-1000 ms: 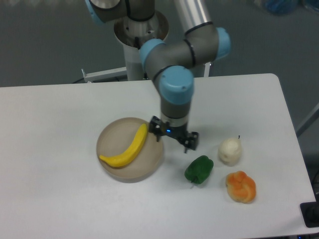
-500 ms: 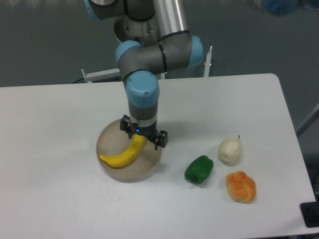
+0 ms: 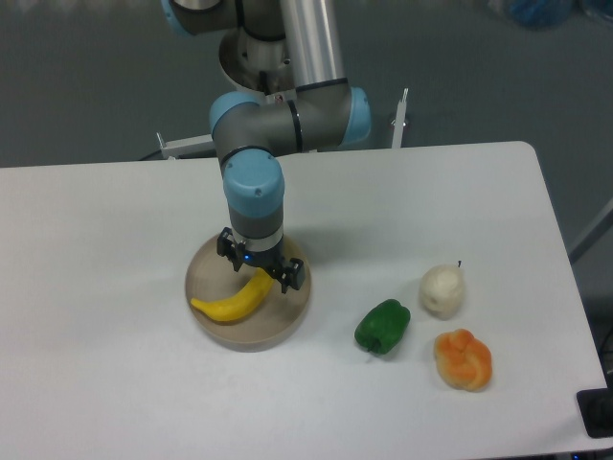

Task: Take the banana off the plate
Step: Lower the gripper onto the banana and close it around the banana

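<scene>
Scene: a white counter point(image 3: 115, 383) seen from above and in front, with a robot arm reaching down from the far side.
Landmark: the plate point(image 3: 278, 321), round and beige-tan, sits left of the counter's middle.
Banana: the banana point(image 3: 235, 298) lies on the plate, bright yellow and curved, running from the plate's near-left edge up toward its centre; its upper end is hidden under the claw.
Claw: the claw point(image 3: 261, 267) points straight down over the plate's middle, right above the banana's upper end, with its two dark fingers spread apart on either side of the fruit; whether they touch it cannot be told.
Arm: grey tubes with light blue joint caps, the wrist standing upright over the plate.
Green pepper: a green pepper point(image 3: 382, 326) lies on the counter near the plate's right side.
Pale fruit: a whitish pear-shaped piece point(image 3: 442, 290) sits right of the plate, beyond the pepper.
Orange item: a lumpy orange piece point(image 3: 464, 359) lies farthest right of the plate, nearer the front edge.
</scene>
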### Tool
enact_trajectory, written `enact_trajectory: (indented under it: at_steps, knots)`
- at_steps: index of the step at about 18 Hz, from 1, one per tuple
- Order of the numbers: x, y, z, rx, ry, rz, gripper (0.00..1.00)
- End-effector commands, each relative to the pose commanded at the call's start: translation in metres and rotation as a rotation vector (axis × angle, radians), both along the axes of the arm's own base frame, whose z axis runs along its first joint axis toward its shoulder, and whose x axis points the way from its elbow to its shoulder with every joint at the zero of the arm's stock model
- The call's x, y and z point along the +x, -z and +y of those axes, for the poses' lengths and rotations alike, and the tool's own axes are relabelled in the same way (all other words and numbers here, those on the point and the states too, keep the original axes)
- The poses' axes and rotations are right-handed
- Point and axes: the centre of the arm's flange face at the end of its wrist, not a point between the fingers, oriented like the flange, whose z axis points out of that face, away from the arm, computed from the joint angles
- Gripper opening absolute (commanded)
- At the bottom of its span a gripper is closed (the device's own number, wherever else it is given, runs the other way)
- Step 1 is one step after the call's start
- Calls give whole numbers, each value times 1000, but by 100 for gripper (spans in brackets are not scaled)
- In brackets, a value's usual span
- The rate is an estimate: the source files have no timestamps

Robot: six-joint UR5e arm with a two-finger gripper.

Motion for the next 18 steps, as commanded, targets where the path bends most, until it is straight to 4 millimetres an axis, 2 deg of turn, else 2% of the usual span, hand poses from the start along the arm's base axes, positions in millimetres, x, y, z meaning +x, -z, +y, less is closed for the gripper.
enact_trajectory:
  at_steps: [3, 4, 7, 9, 13, 18]
  knots:
    - [-1, 3, 1, -5, 3, -3, 100]
    - [1, 4, 1, -7, 5, -3, 93]
    - [0, 3, 1, -5, 5, -4, 62]
    - [0, 4, 1, -7, 6, -3, 48]
    - [0, 3, 3, -5, 11, -4, 36]
    - [-3, -3, 4, 8, 9, -1, 35]
